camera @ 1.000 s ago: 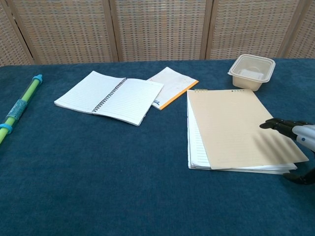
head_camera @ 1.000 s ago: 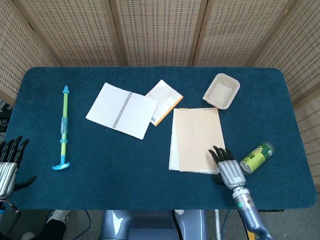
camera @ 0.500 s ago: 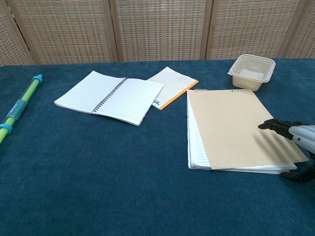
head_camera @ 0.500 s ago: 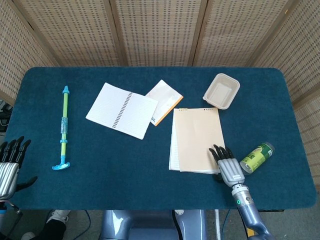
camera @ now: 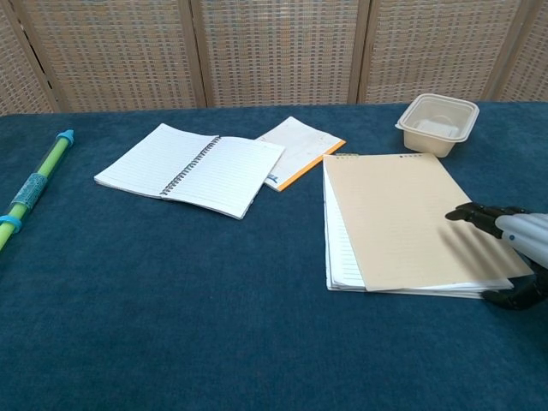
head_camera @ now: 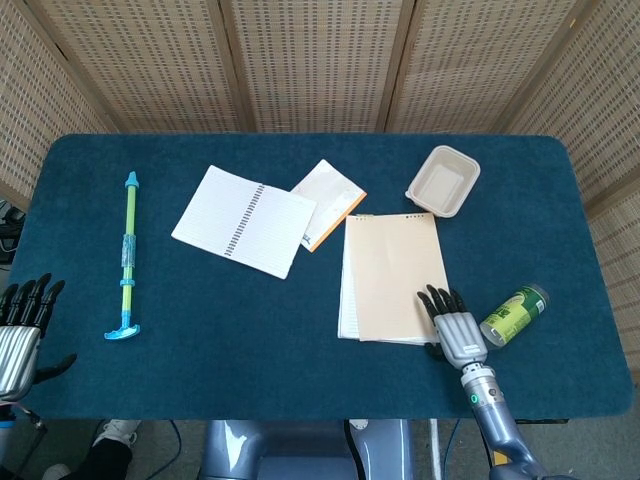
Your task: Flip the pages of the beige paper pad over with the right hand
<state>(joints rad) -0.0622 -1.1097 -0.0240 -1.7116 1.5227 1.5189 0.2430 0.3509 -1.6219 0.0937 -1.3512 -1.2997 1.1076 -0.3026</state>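
The beige paper pad point(head_camera: 390, 272) point(camera: 401, 216) lies flat right of the table's middle, its beige cover skewed over white lined pages that show along the left edge. My right hand point(head_camera: 454, 327) point(camera: 512, 249) is at the pad's near right corner, palm down, fingers stretched over the cover's edge and thumb tucked beside the corner. It holds nothing. My left hand point(head_camera: 18, 328) hangs open off the table's near left corner, seen only in the head view.
An open spiral notebook point(head_camera: 243, 220) and an orange-edged booklet point(head_camera: 329, 201) lie left of the pad. A beige tray point(head_camera: 443, 181) sits behind it. A green can point(head_camera: 513, 313) lies just right of my right hand. A green-blue stick point(head_camera: 127, 256) lies far left.
The right hand has crept slightly forward over the pad's corner, and the pad has shifted a little to the left. The left hand has barely moved.
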